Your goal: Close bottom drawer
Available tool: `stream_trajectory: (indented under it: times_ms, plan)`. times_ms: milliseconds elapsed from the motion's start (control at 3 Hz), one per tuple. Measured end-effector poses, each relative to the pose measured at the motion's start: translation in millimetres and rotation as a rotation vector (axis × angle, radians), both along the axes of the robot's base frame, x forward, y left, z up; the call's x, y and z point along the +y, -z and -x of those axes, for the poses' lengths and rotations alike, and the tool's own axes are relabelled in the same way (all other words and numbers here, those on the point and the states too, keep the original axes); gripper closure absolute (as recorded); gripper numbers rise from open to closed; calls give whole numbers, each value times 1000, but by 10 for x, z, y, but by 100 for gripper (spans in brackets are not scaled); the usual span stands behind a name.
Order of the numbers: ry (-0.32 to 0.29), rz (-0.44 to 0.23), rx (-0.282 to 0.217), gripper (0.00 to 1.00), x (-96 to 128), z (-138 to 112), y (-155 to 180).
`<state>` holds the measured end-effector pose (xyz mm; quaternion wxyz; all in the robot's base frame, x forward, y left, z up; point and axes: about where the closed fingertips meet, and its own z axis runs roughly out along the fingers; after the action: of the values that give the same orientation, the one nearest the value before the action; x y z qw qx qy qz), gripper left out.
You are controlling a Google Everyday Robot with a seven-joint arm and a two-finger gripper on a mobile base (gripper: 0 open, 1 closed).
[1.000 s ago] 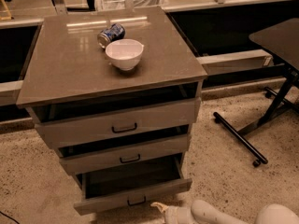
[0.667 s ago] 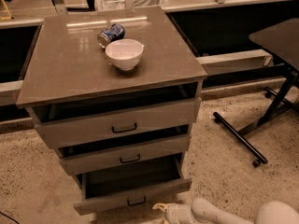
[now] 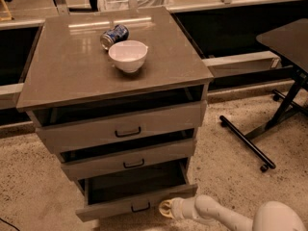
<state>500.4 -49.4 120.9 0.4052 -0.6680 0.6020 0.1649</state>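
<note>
— Near the bottom drawer?
— Pulled well out at the foot of the cabinet, lowest of three, dark inside. Just beside its right front corner, the gripper, on a pale arm reaching in from the lower right. Above, the middle drawer and the top drawer, each out a little. Nothing between gripper and drawer front.

— Hard to make out?
— The gripper stands nearly closed; no judging whether it holds anything. Touching the panel or just short of it: unclear. Arm cut off by the lower edge.

— And the surface, the room?
— On the grey-brown cabinet top, a white bowl, with a blue can on its side just behind. To the right, a dark table with a black wheeled foot. Underneath, speckled floor. Behind, a pale ledge against dark panels.
</note>
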Motion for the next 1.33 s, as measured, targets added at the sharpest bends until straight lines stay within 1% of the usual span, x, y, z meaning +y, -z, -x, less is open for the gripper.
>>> stream_trajectory:
  times_ms: [333, 667, 1333]
  plan:
    - [-14, -18, -38, 0, 19, -312, 19]
    - [-28, -31, -55, 0, 46, -410, 22]
    - [-62, -50, -70, 0, 125, -478, 16]
